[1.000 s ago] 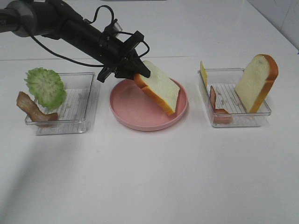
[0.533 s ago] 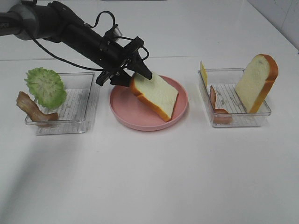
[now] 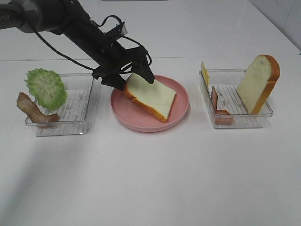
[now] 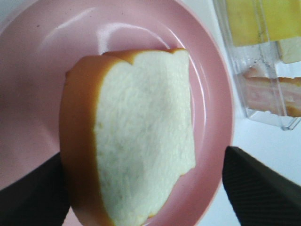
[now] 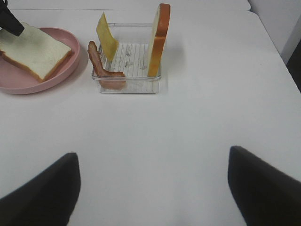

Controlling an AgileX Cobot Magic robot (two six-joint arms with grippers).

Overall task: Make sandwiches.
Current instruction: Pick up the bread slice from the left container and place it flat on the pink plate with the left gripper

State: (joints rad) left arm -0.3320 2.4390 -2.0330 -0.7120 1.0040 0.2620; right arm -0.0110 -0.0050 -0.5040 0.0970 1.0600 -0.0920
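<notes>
at the rear rim of the pink plate, straddles the bread slice, left gripper spread wide, right gripper likewise; may snag crust on withdrawal, flipping it.

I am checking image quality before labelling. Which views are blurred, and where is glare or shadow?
Left wrist view: the bread is close and soft, with glare on the plate. Right wrist view: the tray is sharp, the right gripper dark and blurred. High view: even light, a faint shadow on the table.
</notes>
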